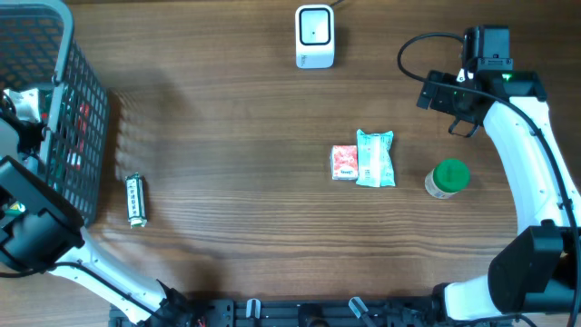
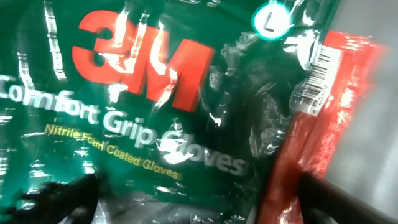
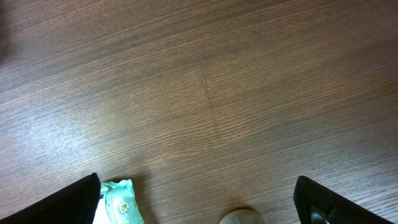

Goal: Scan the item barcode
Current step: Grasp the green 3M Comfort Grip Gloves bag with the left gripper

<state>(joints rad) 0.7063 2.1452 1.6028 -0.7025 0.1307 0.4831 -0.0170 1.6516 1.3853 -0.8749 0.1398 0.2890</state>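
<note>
Overhead, the left arm (image 1: 32,232) reaches into the wire basket (image 1: 77,109) at the table's left edge. The right arm (image 1: 522,136) arches over the right side, well apart from the white scanner (image 1: 315,36).

Left wrist view: the glove pack (image 2: 155,93) fills the frame, reading "3M", "Comfort Grip Gloves", "Nitrile Foam Coated Gloves" and size "L". A barcode (image 2: 317,74) sits on the red panel at its right. The left gripper (image 2: 199,199) hangs directly over the pack with its 2 fingers spread apart; contact cannot be told.

Right wrist view: the right gripper (image 3: 196,199) stands released above the table (image 3: 205,93), with a teal packet (image 3: 118,202) at the frame's lower edge.
</note>
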